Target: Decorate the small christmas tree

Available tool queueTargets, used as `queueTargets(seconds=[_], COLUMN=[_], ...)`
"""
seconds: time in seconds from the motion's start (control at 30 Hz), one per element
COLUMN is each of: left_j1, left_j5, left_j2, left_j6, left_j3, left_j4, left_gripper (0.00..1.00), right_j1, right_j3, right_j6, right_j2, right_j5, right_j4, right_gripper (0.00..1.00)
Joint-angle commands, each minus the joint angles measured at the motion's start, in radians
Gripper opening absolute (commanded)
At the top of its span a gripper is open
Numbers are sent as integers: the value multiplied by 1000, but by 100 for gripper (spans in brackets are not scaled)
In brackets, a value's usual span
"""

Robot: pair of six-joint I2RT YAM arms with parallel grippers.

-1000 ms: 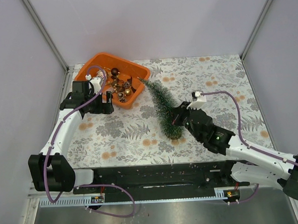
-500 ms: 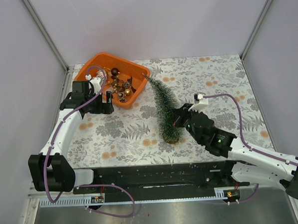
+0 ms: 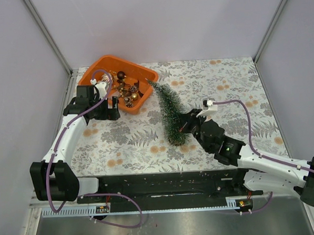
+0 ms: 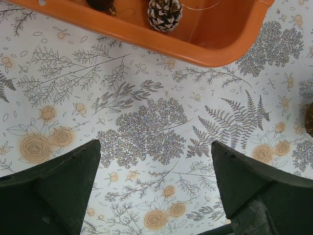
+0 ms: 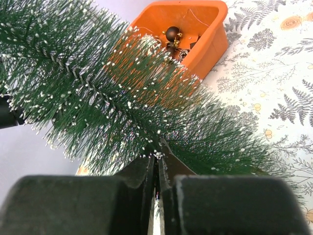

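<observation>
The small christmas tree (image 3: 167,109) leans at mid-table, dark green with white frosting, its tip near the orange tray (image 3: 99,65) and its round base toward the near edge. From the right, my right gripper (image 3: 185,124) presses into the tree's lower part. In the right wrist view its jaws (image 5: 159,156) are shut on the bristly tree (image 5: 98,93). My left gripper (image 3: 108,107) hovers open just in front of the tray, and nothing lies between its fingers (image 4: 155,147), only the patterned cloth.
The tray (image 4: 146,36) holds a frosted pine cone (image 4: 165,13), dark baubles (image 5: 171,33) and several small gold ornaments (image 3: 126,90). Grey walls with metal posts enclose the table on three sides. A black rail runs along the near edge.
My right arm has barely moved. The tree's base slid left, and its tip swung toward the tray. The left arm has not moved.
</observation>
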Motion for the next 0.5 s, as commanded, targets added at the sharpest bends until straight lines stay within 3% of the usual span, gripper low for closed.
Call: queueTargets(seconds=[0.0, 0.17, 0.3, 0.47], left_j1=[3, 3, 3, 3], left_j5=[-13, -14, -13, -22], left_j2=[-15, -6, 11, 54], left_j6=[-9, -11, -12, -12], left_j3=[1, 8, 20, 57], left_j4=[20, 22, 27, 37], left_gripper=[99, 99, 99, 99], right_j1=[21, 40, 53, 70], right_j3=[-55, -84, -98, -86], right_j6=[16, 33, 31, 20], right_j2=[-7, -32, -61, -85], right_j5=[50, 78, 86, 78], right_j4=[117, 77, 46, 2], right_gripper=[0, 0, 9, 52])
